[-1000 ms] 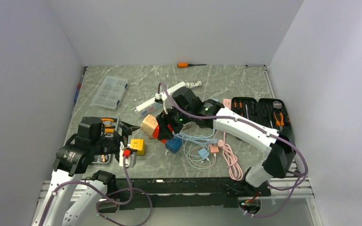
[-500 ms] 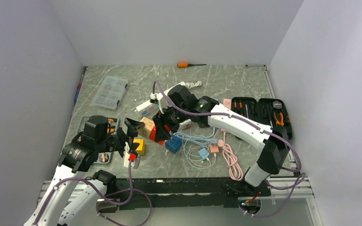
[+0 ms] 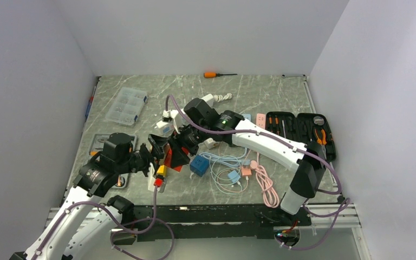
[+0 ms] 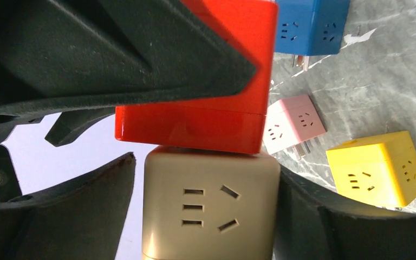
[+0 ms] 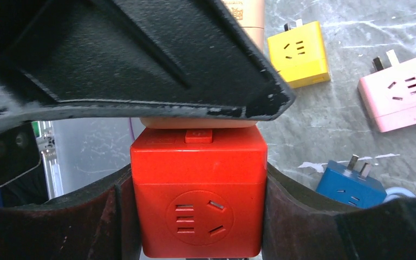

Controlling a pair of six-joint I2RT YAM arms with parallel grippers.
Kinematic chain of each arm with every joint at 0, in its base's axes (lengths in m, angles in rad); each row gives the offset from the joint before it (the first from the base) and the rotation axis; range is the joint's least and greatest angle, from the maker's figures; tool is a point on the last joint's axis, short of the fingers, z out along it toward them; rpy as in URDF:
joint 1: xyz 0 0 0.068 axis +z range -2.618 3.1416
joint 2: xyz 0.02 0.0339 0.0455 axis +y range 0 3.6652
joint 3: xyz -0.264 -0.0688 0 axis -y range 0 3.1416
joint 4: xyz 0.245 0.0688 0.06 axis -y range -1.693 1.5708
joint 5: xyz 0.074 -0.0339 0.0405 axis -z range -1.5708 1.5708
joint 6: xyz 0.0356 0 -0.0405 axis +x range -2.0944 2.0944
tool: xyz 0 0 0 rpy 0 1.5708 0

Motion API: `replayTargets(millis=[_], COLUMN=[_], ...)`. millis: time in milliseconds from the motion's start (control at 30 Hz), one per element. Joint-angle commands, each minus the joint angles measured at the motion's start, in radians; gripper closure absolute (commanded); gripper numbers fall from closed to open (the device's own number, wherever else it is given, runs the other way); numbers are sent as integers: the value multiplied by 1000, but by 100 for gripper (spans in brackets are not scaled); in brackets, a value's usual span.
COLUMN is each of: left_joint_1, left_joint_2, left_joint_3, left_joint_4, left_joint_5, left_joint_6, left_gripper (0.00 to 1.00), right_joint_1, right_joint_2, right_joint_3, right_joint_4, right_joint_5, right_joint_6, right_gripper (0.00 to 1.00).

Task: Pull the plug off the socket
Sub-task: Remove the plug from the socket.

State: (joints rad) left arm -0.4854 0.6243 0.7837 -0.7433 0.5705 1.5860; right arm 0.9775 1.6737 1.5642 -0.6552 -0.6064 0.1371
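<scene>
As the right arm swings the joined pair of cubes leftward, the left gripper point(image 4: 208, 227) comes up to meet them, its fingers spread either side of the beige cube point(image 4: 211, 179) and not yet clamped. The right gripper point(image 5: 197, 227) stays clenched on the red cube point(image 5: 197, 162). Held above the table point(image 3: 281, 103), the two glossy, boxy cubes are still plugged together end to end, so the pull itself seems yet to come.
</scene>
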Motion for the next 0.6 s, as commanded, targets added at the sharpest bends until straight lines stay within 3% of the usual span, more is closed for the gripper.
replayTargets(millis=[0, 200, 267, 333, 433, 500, 567], left_joint_1=[-5, -5, -9, -15, -19, -20, -20], left_joint_2=[0, -1, 1, 0, 6, 3, -1], left_joint_3=[-12, -8, -4, 2, 20, 22, 22], left_joint_4=[65, 96, 110, 124, 109, 114, 124], left_joint_5=[-35, -29, -19, -20, -30, -35, -35], left_joint_6=[34, 4, -6, -24, -40, -64, -83], left_gripper=[19, 57, 80, 98, 100, 100, 100], right_joint_1=[7, 10, 15, 16, 16, 16, 14], right_joint_2=[-16, -34, -23, -12, -12, -15, -14], right_joint_3=[33, -1, 10, 10, -19, -35, -43], right_joint_4=[46, 72, 73, 78, 104, 134, 159], right_joint_5=[-47, -62, -56, -43, -20, -24, -21], right_joint_6=[-17, -3, -4, -2, 10, 19, 34], right_gripper=[100, 100, 97, 75, 35, 24, 20])
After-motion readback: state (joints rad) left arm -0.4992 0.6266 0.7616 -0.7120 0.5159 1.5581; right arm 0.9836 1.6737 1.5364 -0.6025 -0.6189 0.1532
